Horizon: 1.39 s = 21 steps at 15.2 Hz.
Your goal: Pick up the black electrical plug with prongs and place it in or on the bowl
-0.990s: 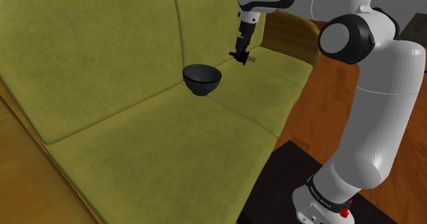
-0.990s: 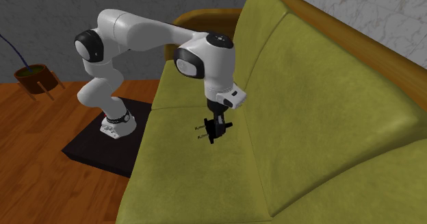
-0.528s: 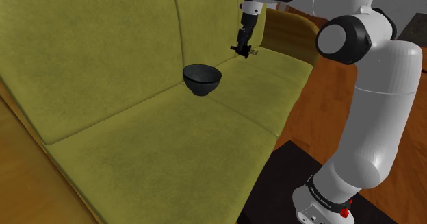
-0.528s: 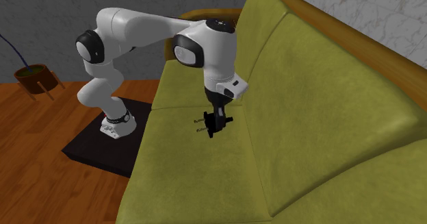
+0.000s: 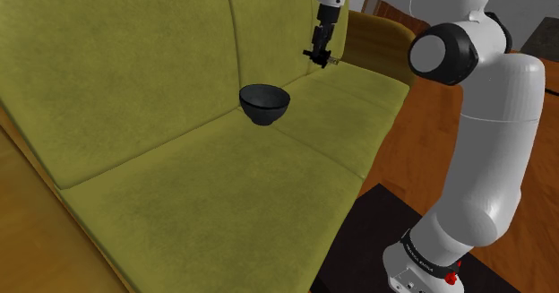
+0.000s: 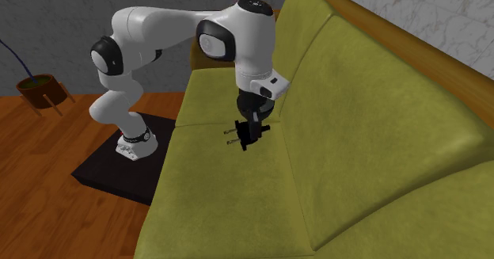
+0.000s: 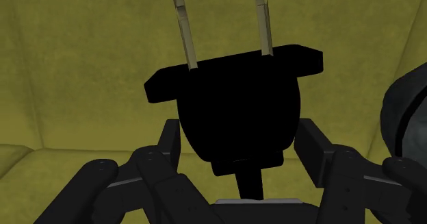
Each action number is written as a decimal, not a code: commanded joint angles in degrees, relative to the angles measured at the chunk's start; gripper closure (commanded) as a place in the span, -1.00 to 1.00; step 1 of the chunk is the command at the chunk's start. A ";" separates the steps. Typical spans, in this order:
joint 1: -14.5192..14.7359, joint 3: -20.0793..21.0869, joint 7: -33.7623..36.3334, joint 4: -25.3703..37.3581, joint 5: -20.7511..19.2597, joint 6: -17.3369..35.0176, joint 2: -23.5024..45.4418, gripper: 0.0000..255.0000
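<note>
A black plug (image 7: 236,106) with two pale metal prongs sits clasped between the black fingers (image 7: 171,139) of my gripper (image 7: 239,132), prongs pointing away from the hand. In the shoulder view the gripper (image 5: 320,51) hangs in the air with the plug (image 5: 318,60), above the sofa seat and to the upper right of the dark bowl (image 5: 264,102). The bowl stands upright on the seat near the backrest. In the second exterior view the plug (image 6: 242,133) juts from the gripper (image 6: 252,127) with its prongs toward that view's left. A dark rounded bowl edge (image 7: 409,120) shows beside the gripper.
An olive-green sofa (image 5: 161,112) with a wooden frame (image 6: 237,16) carries everything. The backrest rises close behind the gripper. My black stand (image 5: 403,246) sits on a wooden floor (image 6: 47,202). A potted plant (image 6: 38,89) stands far off by the wall.
The arm has lifted the held plug higher above the seat, almost straight up. The bowl has not moved.
</note>
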 commanded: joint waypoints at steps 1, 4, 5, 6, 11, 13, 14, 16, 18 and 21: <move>1.67 0.44 1.83 -2.10 -0.51 0.63 -1.55 1.00; 4.80 1.45 5.54 -5.82 -1.44 1.75 -4.28 1.00; 5.79 1.81 6.80 -6.80 -1.70 2.02 -5.02 1.00; 6.75 2.21 8.06 -7.66 -1.96 2.25 -5.69 1.00; 11.29 4.33 14.44 -10.37 -2.95 2.87 -7.95 1.00; 13.01 5.23 17.00 -10.78 -3.25 2.89 -8.37 1.00; 13.86 5.68 18.27 -10.84 -3.38 2.87 -8.48 1.00; 15.53 6.58 20.81 -10.68 -3.61 2.72 -8.51 1.00; 17.17 7.49 23.34 -10.15 -3.81 2.47 -8.26 1.00; 19.86 8.98 27.50 -8.40 -4.11 1.78 -7.25 1.00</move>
